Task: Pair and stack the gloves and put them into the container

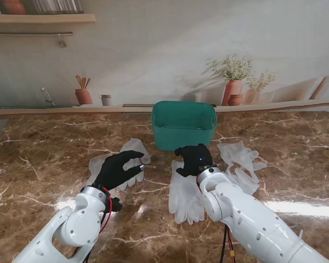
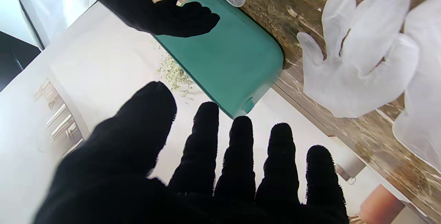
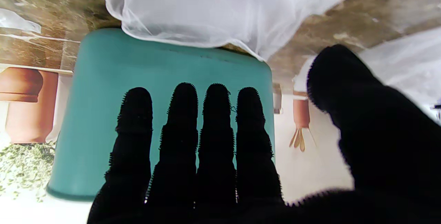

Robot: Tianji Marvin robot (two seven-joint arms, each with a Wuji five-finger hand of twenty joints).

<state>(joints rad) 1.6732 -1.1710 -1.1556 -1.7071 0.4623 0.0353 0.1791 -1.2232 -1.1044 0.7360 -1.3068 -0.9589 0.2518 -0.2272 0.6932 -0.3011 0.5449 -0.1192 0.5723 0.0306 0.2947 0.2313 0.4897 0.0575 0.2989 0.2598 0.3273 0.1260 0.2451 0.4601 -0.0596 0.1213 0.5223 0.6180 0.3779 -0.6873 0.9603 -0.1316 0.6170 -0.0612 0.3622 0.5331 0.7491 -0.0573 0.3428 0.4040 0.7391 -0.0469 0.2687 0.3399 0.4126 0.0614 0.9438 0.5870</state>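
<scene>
Our left hand (image 1: 116,170) covered part of the gloves (image 1: 132,156) at nine o'clock, holding nothing; our right hand (image 1: 194,159) hung released. The bin's (image 1: 183,125) inside showed nothing.

The left hand (image 1: 116,170) covers part of the white gloves (image 1: 132,151) left of the green container (image 1: 183,125); contact cannot be determined.

The scene was unevenly lit. Glare streaked the polished table (image 1: 296,205) beyond the right forearm. In both wrist views the black fingers (image 3: 216,141) were silhouetted and soft-edged, and straight lines bowed near the edges.
</scene>
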